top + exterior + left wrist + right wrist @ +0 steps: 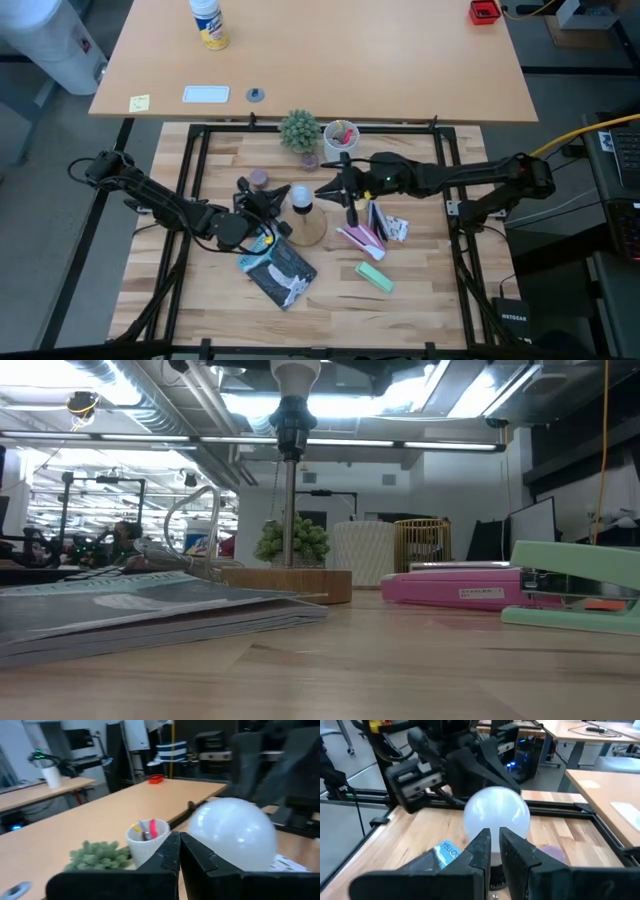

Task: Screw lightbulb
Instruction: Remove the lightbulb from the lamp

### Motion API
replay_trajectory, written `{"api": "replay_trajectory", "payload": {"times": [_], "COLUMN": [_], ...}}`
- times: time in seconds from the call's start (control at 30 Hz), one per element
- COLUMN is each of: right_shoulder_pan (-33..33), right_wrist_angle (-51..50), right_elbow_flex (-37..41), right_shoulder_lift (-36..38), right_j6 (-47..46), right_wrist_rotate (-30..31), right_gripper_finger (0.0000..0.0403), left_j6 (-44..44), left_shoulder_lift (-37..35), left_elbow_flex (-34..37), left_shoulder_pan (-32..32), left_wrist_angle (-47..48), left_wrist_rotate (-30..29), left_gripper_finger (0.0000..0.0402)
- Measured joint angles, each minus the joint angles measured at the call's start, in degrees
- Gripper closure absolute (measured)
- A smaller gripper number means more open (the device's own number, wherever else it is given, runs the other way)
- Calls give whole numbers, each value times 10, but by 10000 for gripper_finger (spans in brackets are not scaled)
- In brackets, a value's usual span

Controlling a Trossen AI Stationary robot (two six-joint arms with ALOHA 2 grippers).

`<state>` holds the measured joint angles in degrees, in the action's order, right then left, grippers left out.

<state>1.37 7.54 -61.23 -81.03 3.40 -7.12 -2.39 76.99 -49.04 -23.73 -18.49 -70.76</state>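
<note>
the left hand (272, 197) reaches in from the left side of the worktop (200, 290), its fingers (172, 851) pressed together on nothing, their tips just beside the lightbulb (300, 197). nearer the front edge, under that arm, lies a dark booklet (278, 272) with a white figure on its cover; a small purplish round thing (259, 178) sits behind the hand.

the lightbulb stands upright in the black socket (289, 432) on top of the round wooden stand (309, 226), near the middle of the worktop. in the low view the bulb's white base (296, 375) shows at the top edge, above the socket and a thin post. in the left wrist view the white globe (235, 832) fills the space just past the closed fingers; whether they touch it cannot be told.

behind the stand are a small green plant (299, 130) and a white cup of pens (340, 134).

the right hand (322, 189) comes in from the right, fingers (479, 849) nearly shut, tips just beside the bulb (496, 817) on the side opposite the left hand. right of the stand lie a pink stapler (360, 238), a card with print (390, 226), and a mint green stapler (375, 275) nearer the front.
</note>
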Motion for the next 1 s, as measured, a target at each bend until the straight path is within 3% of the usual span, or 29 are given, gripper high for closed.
{"api": "replay_trajectory", "payload": {"times": [0.33,1.0], "right_shoulder_pan": [1,2], "right_wrist_angle": [30,34], "right_elbow_flex": [0,0], "right_shoulder_lift": [-30,-30], "right_j6": [0,76], "right_wrist_rotate": [2,142], "right_gripper_finger": [359,359], "left_j6": [-23,-47], "left_shoulder_lift": [-1,1], "left_elbow_flex": [0,0], "left_shoulder_pan": [-4,-75], "left_wrist_angle": [19,28], "left_wrist_rotate": [14,2], "left_gripper_finger": [400,400]}}
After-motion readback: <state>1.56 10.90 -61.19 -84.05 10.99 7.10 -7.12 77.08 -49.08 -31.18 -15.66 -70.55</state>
